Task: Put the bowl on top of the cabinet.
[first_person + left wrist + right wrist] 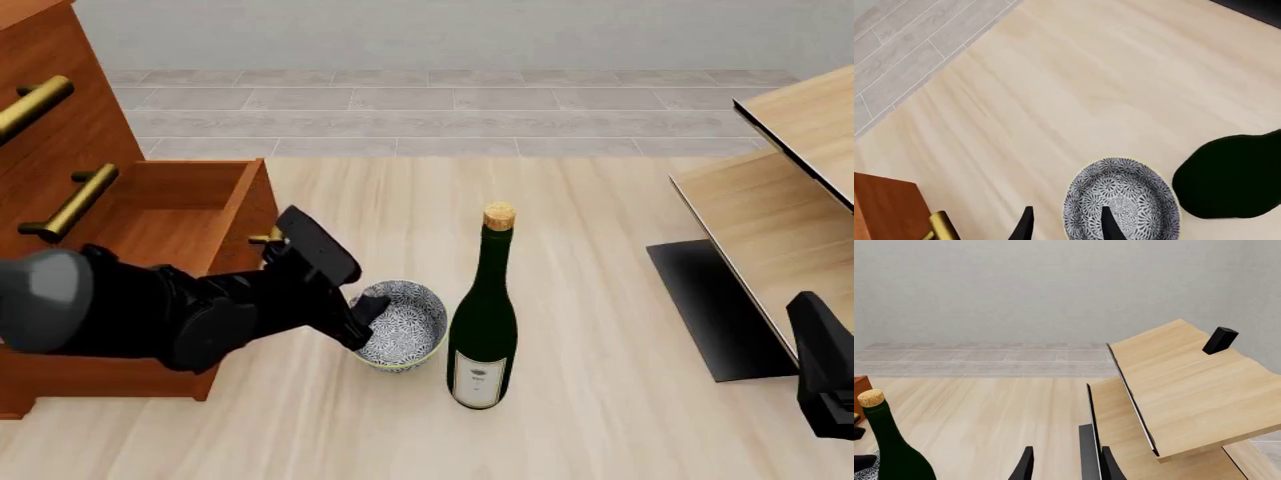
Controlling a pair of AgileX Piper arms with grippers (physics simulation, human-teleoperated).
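Note:
The bowl (416,322), white with a blue-grey speckled pattern, stands on the pale floor just left of a wine bottle. My left gripper (360,322) is open and straddles the bowl's near-left rim: in the left wrist view one finger (1111,226) is inside the bowl (1127,192) and the other is outside it. The reddish-brown cabinet (74,150) rises at the left, with brass handles and its lower drawer (174,205) pulled open. My right gripper (1067,467) hangs open and holds nothing, far to the right.
A tall dark green wine bottle (482,320) with a cork stands close to the right of the bowl. Pale wood furniture with black edging (787,190) fills the right side. The cabinet's corner (884,205) and a brass handle (941,227) lie near the left gripper.

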